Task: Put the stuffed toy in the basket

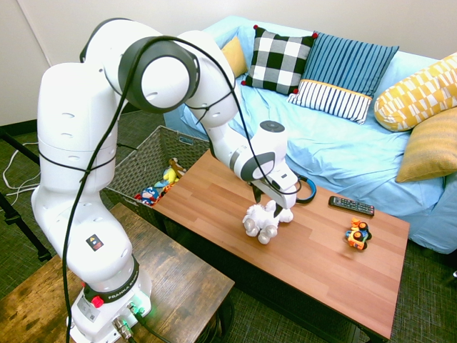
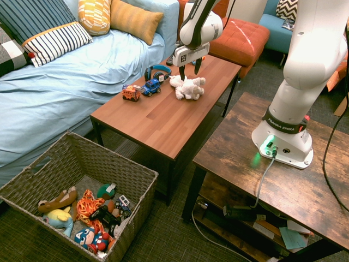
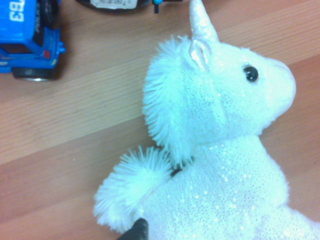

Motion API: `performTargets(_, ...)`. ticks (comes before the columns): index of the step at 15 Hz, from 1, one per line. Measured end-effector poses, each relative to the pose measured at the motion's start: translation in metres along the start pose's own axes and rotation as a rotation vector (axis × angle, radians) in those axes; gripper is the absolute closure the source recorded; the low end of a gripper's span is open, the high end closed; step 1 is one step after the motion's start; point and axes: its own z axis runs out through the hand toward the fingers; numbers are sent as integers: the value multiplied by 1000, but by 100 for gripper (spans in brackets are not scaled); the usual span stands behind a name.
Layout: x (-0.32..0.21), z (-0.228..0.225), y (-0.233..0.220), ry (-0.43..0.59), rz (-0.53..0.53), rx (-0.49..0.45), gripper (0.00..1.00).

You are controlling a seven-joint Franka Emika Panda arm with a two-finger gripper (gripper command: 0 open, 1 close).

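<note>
Stuffed toy [image 2: 187, 87], a white unicorn, lies on the table [image 2: 136, 125] beneath the robot's claw [image 2: 190, 72].
Left, the woven basket [image 2: 109, 166] holds toys, probably the tidying spot; right, the claw's fingers stand wide, presumably to straddle the plush.

Lettering on the robot arm and a toy car
"FRANKA EMIKA" runs around the base of the white robot arm [image 2: 286, 123]; the blue toy car [image 3: 30, 37] carries "POLICE" and a number that looks like "63", its first digit uncertain. Small print on the white label beside the car [image 3: 107, 3] is too blurred to read.
</note>
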Motion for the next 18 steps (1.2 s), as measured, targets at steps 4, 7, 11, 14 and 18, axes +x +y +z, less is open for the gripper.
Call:
performTargets(4,24,37,-2,-20,10,-17,0)
performTargets(7,30,57,-6,-40,-6,-14,100)
performTargets(11,32,67,-9,-58,-21,-12,100)
performTargets(14,33,67,-9,-59,-15,-8,100)
performTargets(18,36,69,-5,-60,-13,-13,100)
